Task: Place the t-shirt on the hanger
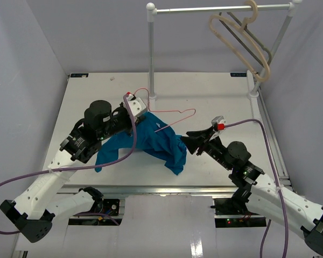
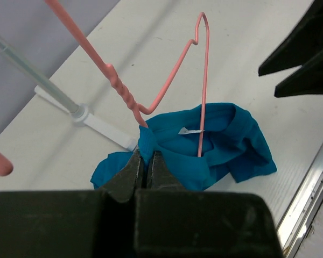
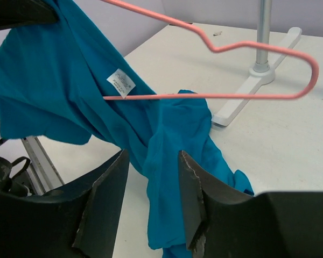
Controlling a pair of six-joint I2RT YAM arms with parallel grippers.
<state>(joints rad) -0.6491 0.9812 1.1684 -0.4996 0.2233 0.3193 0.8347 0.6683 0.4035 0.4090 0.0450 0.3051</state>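
Note:
The teal t-shirt (image 1: 153,141) hangs from my left gripper (image 1: 142,111) and trails down onto the table. In the left wrist view my left gripper (image 2: 146,156) is shut on a fold of the t-shirt (image 2: 226,150) just where the pink hanger's twisted neck meets the cloth. The pink hanger (image 1: 177,115) sticks out to the right, one arm running into the neck opening by the white label (image 2: 189,130). My right gripper (image 1: 189,141) is open and empty just right of the shirt. In the right wrist view my right gripper (image 3: 152,156) faces the t-shirt (image 3: 172,140), with the hanger (image 3: 231,97) above.
A clothes rack stands at the back, its left pole (image 1: 151,54) on a white foot (image 3: 258,75) just behind the shirt. Thicker beige hangers (image 1: 242,43) hang at the right end of its bar. The table's front rail (image 1: 172,189) runs near the shirt's low end.

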